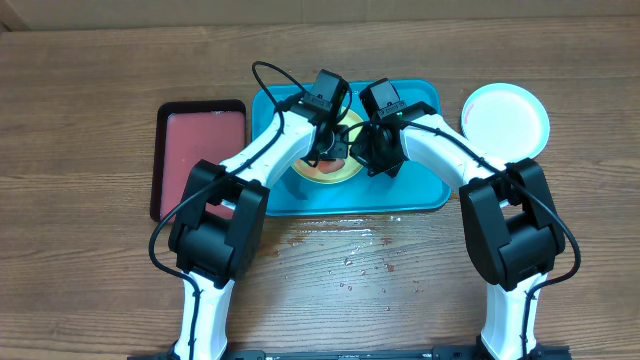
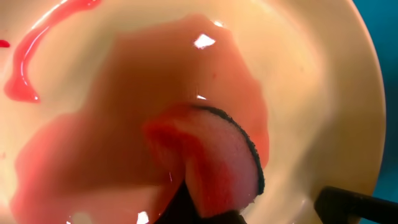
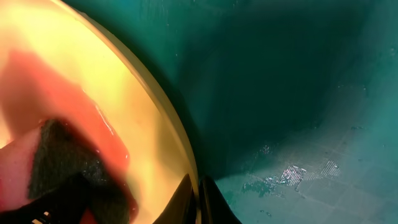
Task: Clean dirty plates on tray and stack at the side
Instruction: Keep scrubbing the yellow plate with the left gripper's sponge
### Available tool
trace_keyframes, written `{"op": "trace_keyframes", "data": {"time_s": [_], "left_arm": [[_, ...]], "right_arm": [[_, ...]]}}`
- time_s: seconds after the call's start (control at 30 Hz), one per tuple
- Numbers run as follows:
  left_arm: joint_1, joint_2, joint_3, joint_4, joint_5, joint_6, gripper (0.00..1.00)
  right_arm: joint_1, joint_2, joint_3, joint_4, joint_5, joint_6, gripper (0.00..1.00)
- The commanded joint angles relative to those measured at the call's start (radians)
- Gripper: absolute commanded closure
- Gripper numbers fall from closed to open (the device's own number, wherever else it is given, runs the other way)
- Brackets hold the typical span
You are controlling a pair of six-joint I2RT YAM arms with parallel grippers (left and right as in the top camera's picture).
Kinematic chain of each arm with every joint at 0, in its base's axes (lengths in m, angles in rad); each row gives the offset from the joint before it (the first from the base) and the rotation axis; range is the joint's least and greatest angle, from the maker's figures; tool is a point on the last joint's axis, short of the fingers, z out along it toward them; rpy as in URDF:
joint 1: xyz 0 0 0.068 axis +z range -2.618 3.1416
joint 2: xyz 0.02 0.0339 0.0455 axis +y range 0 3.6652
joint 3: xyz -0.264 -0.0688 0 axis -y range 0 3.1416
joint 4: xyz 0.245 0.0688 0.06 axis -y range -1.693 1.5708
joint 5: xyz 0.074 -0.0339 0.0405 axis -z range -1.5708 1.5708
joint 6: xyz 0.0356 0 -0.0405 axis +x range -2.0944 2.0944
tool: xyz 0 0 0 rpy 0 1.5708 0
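Gripper tips meet over the yellow-green plate (image 1: 312,173) on the blue tray (image 1: 420,185), left gripper (image 1: 323,150) beside right gripper (image 1: 368,152); a pale plate (image 1: 505,120) sits on the bench (image 1: 90,70) to the tray's right. Left wrist: clenched on a sponge (image 2: 214,165) pressed into red sauce (image 2: 124,124). Right wrist: pinching the yellow-green plate's rim.

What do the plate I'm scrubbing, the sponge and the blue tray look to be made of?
The plate looks like glossy cream-yellow plastic: sharp highlights, thin rim. The sponge seems soft foam, stained pink, with a dark coarse scouring layer on one edge. The tray is probably moulded turquoise plastic, semi-gloss, with a faint grid texture where wet.
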Motion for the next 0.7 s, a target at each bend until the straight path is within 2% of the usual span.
{"op": "trace_keyframes", "data": {"time_s": [0.0, 0.33, 0.5, 0.67], "left_arm": [[0.016, 0.041, -0.031, 0.038, -0.092, -0.027, 0.96], [0.102, 0.041, -0.031, 0.197, -0.119, -0.019, 0.96], [0.115, 0.041, -0.031, 0.131, -0.119, -0.019, 0.96], [0.114, 0.041, -0.031, -0.007, -0.113, -0.019, 0.96]], "right_arm": [[0.002, -0.005, 0.0, 0.01, 0.003, 0.001, 0.96], [0.002, -0.005, 0.0, 0.004, 0.004, 0.001, 0.96], [0.002, -0.005, 0.0, 0.002, 0.004, 0.0, 0.96], [0.002, -0.005, 0.0, 0.002, 0.005, 0.001, 0.96]]}}
